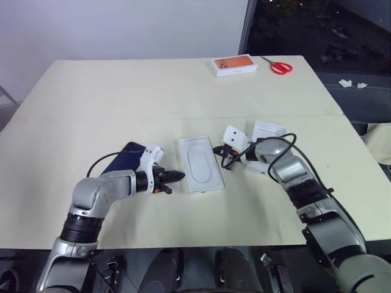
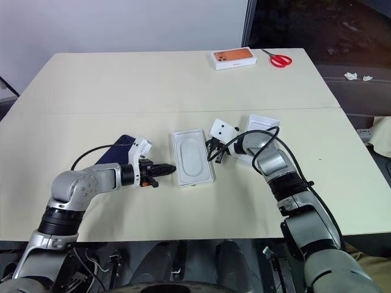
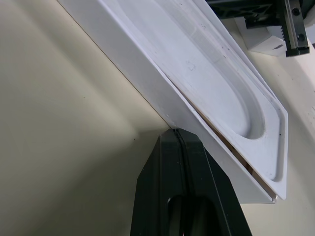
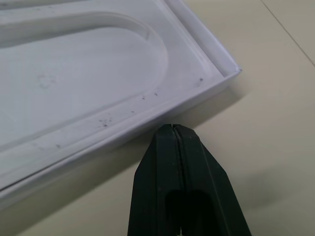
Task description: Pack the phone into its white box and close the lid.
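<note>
Both grippers were pinched shut on nothing — left gripper [image 1: 177, 176] at one long side of the white box [image 1: 185, 160], right gripper [image 1: 217, 150] at the other. An insert [image 1: 200, 166] with an oval recess sat in the box. The phone [image 1: 125, 156] lay behind the left wrist; the lid [image 1: 267, 130] behind the right.
</note>
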### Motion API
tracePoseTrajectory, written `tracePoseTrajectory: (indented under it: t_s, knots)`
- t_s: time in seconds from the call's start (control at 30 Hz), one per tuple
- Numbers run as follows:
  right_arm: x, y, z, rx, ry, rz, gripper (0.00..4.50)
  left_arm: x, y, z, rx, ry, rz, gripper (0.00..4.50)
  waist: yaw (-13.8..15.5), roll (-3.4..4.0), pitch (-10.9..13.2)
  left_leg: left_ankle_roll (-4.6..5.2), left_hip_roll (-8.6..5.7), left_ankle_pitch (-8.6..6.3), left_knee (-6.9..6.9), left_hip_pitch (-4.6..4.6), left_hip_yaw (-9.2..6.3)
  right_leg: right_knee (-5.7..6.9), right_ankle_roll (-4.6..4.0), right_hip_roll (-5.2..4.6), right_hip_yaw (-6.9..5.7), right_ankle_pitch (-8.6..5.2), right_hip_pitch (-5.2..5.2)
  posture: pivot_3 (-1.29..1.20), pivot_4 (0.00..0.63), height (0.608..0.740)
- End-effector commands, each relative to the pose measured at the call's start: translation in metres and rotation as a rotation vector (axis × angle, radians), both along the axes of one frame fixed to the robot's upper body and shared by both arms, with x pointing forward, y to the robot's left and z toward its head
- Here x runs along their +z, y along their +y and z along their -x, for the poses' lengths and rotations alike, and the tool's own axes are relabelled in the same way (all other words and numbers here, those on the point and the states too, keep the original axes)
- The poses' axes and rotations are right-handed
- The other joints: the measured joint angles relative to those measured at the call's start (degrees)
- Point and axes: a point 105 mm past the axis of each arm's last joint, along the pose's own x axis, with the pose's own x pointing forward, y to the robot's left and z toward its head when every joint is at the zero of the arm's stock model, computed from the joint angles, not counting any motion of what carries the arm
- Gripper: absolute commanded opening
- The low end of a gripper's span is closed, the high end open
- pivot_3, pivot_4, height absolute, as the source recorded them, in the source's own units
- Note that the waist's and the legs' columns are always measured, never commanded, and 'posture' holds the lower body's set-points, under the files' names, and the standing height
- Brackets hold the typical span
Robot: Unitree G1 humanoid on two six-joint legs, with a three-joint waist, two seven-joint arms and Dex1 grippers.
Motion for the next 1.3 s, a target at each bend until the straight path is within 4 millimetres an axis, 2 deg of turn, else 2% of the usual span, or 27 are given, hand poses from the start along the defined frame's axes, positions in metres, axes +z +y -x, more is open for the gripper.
tracePoseTrajectory:
  t_s: [0.03, 0.2, 0.27, 0.33, 0.37, 0.5, 0.7, 0.8, 0.97, 1.13, 1.3]
  knots:
    - [0.022, -0.005, 0.000, 0.022, -0.055, -0.021, 0.00, 0.000, 0.016, -0.008, 0.073, -0.016, -0.025, 0.02, -0.1, 0.00, 0.0, 0.00, 0.00, 0.00, 0.00, 0.00, 0.00, 0.00, 0.00, 0.01, 0.00, 0.00, 0.00, 0.00, 0.150, 0.740]
    - [0.059, 0.005, 0.006, 0.057, -0.066, -0.135, 0.00, 0.001, 0.021, -0.010, 0.105, -0.028, -0.031, 0.02, -0.3, 0.00, 0.0, 0.01, 0.03, 0.00, -0.01, 0.00, 0.00, 0.02, 0.00, 0.03, 0.01, 0.00, -0.03, 0.00, 0.150, 0.740]
    - [0.070, 0.017, 0.017, 0.109, -0.041, -0.185, 0.00, 0.002, 0.021, -0.008, 0.099, -0.038, -0.025, 0.02, -0.3, 0.00, 0.0, 0.01, 0.05, -0.01, -0.01, 0.00, -0.01, 0.03, 0.00, 0.04, 0.02, 0.00, -0.04, 0.00, 0.150, 0.740]
    - [0.073, 0.031, 0.029, 0.161, -0.010, -0.208, 0.00, 0.006, 0.023, -0.008, 0.107, -0.054, -0.022, 0.02, -0.4, 0.00, 0.0, 0.02, 0.07, -0.01, -0.02, 0.00, 0.00, 0.03, 0.00, 0.05, 0.02, 0.00, -0.05, 0.00, 0.150, 0.740]
    - [0.072, 0.036, 0.035, 0.183, 0.008, -0.212, 0.00, 0.009, 0.023, -0.008, 0.107, -0.071, -0.021, 0.02, -0.3, 0.00, 0.0, 0.04, 0.08, -0.03, -0.02, 0.00, -0.01, 0.03, 0.00, 0.05, 0.03, 0.00, -0.06, 0.00, 0.150, 0.740]
    - [0.045, 0.052, 0.051, 0.229, 0.047, -0.137, 0.00, 0.019, 0.029, -0.005, 0.101, -0.128, -0.024, 0.02, -0.1, 0.00, 0.0, 0.24, 0.07, -0.15, -0.02, 0.00, -0.02, 0.02, 0.00, 0.03, 0.02, 0.00, -0.05, 0.00, 0.150, 0.740]
    - [0.003, 0.058, 0.049, 0.240, 0.030, 0.048, 0.00, 0.021, 0.050, -0.001, 0.132, -0.158, -0.058, 0.02, -0.1, 0.00, 0.0, 0.24, 0.04, -0.15, -0.02, 0.00, -0.01, 0.02, 0.00, 0.01, 0.02, 0.00, -0.08, 0.00, 0.150, 0.740]
    - [-0.007, 0.060, 0.040, 0.241, -0.011, 0.106, 0.00, 0.024, 0.055, -0.001, 0.151, -0.159, -0.057, 0.02, -0.1, -0.01, 0.0, 0.22, 0.04, -0.13, -0.02, 0.00, 0.00, 0.02, 0.00, 0.01, 0.02, 0.00, -0.08, 0.00, 0.150, 0.740]
    - [-0.001, 0.069, 0.026, 0.219, -0.035, 0.061, 0.00, 0.025, 0.054, 0.001, 0.155, -0.161, -0.056, 0.02, -0.2, -0.01, 0.0, 0.14, 0.06, -0.09, -0.03, 0.01, -0.03, 0.04, 0.00, 0.04, 0.00, 0.00, -0.07, 0.00, 0.150, 0.740]
    - [0.007, 0.072, 0.027, 0.215, 0.002, -0.018, 0.00, 0.027, 0.056, 0.003, 0.163, -0.187, -0.059, 0.02, -0.2, -0.01, 0.0, 0.02, 0.06, -0.02, -0.03, 0.01, -0.03, 0.04, 0.00, 0.04, 0.00, 0.00, -0.07, 0.00, 0.150, 0.740]
    - [0.033, 0.072, 0.022, 0.171, 0.025, -0.145, 0.00, 0.038, 0.066, 0.000, 0.190, -0.253, -0.038, 0.02, -0.2, 0.00, 0.0, 0.08, 0.06, -0.05, -0.05, 0.01, -0.03, 0.04, 0.00, 0.04, 0.01, 0.00, -0.08, 0.00, 0.150, 0.740]
